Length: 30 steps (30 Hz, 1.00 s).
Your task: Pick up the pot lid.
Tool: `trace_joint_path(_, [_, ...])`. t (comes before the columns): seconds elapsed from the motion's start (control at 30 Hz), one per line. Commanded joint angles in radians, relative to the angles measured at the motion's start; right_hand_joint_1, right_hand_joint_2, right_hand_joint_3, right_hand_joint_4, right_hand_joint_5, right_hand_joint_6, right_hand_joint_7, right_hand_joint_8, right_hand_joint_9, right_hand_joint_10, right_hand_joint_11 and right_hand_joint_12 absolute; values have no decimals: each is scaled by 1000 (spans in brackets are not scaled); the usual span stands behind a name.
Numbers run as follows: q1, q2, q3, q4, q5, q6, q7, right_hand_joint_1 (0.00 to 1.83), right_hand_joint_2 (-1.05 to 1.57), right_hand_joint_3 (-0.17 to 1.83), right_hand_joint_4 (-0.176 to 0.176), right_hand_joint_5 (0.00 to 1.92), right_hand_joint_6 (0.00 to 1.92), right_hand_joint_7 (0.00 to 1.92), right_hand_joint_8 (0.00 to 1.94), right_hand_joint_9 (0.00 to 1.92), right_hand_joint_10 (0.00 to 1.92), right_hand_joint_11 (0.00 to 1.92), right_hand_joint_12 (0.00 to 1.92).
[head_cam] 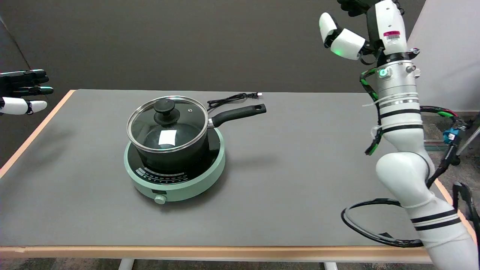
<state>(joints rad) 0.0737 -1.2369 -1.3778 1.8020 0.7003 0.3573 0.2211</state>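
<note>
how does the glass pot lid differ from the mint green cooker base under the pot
The round glass pot lid is see-through with a metal rim; the round mint green cooker base is opaque with a black top. The lid carries a black knob on top at its centre; the base has a small green dial on its front edge. The lid sits highest, closing the black pot; the base lies on the grey table. Both are circular, untouched by the right hand.

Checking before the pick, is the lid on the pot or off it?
On. The glass lid sits flat on the pot's rim, its black knob upright.
</note>
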Motion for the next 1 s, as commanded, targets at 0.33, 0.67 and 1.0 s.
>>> trace_joint_path(0.33, [40, 230, -111, 62, -356, -83, 222, 605, 676, 802, 123, 599, 291, 688, 243, 663, 412, 477, 1009])
trace_joint_path(0.67, [259, 217, -381, 31, -648, -107, 460, 596, 647, 815, 116, 559, 259, 657, 223, 646, 403, 475, 1015])
trace_joint_path(1.0, [397, 41, -575, -38, -688, -271, 452, 699, 551, 922, 111, 429, 176, 588, 180, 593, 386, 467, 987])
